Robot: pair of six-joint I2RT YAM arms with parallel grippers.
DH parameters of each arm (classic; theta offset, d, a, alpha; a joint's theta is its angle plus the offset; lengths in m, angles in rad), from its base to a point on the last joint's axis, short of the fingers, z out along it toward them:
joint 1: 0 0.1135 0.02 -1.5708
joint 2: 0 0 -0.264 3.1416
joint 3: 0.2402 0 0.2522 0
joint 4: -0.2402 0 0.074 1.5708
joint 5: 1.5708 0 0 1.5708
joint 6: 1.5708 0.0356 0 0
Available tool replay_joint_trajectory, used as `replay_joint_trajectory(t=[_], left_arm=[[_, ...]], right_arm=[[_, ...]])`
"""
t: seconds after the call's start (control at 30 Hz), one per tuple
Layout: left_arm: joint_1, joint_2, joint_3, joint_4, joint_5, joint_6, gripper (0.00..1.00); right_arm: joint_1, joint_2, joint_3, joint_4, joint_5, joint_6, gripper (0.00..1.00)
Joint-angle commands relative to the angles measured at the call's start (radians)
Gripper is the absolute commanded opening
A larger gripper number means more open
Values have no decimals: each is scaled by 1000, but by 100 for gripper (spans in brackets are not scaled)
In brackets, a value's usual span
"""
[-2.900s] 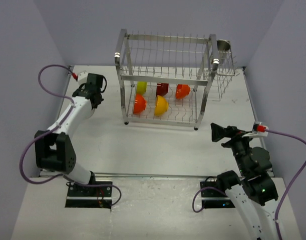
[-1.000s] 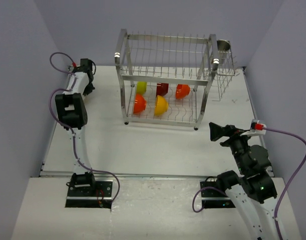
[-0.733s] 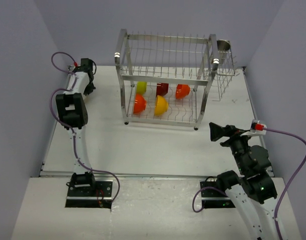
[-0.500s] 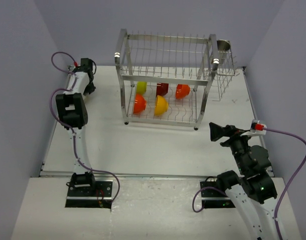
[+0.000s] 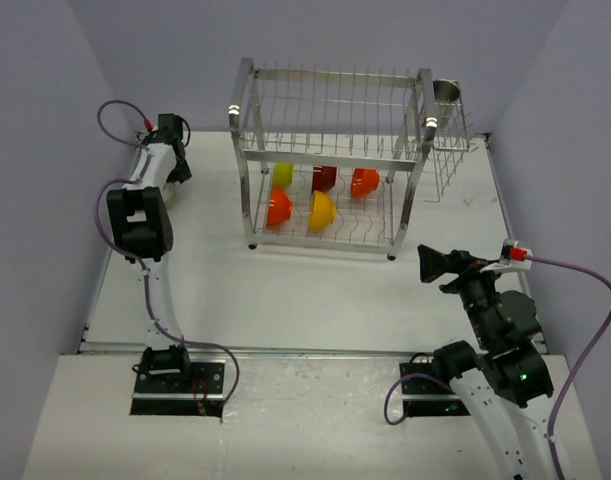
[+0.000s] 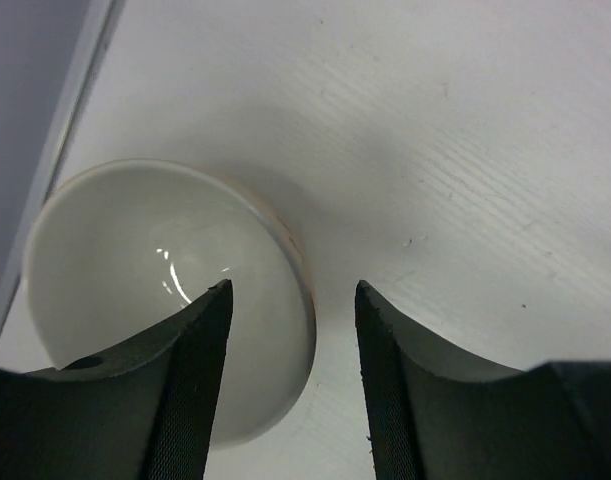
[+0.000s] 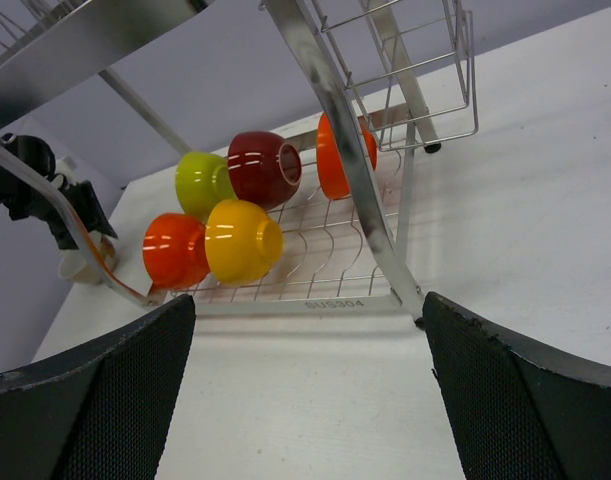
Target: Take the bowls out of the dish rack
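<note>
Glossy round whitish bowl (image 6: pixel 155 270), left gripper (image 6: pixel 292 290) parted astride its 3 o'clock rim, unclamped, right gripper (image 7: pixel 307 300) wide, empty, shiny wire dish rack (image 7: pixel 325 100) at 12 o'clock.

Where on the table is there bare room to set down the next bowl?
Widest bare stretch: the table between the rack and the near edge, left of the right gripper. Crowded: the far-left corner, where the left gripper hangs over a white bowl, and the rack's lower tier, holding five bowls.

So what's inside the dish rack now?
The dish rack holds five bowls, lower tier: lime-green, dark red, orange-red behind; orange, yellow in front. Upper tier bare. The metal cup's inside isn't visible.
</note>
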Motion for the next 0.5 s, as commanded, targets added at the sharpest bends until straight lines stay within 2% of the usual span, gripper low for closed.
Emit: replay_joint_trajectory(t=[0.0,0.17,0.2,0.33,0.43,0.47], left_arm=[[-7,-158,-5,70,-31,7,54],[-26,-267,-5,78,-89,-4,53],[-29,-331,-19,78,-100,-20,53],[-35,-580,-268,175,-73,-68,51],[-52,-769,-443,214,56,-102,44],[-64,-805,-476,213,67,-103,37]], right_arm=[[2,9,-2,18,-15,-15,96],[2,13,2,15,-11,-16,96],[2,15,5,12,-6,-15,96],[2,21,10,8,21,-13,96],[2,23,11,6,31,-13,91],[2,23,12,5,37,-12,87]])
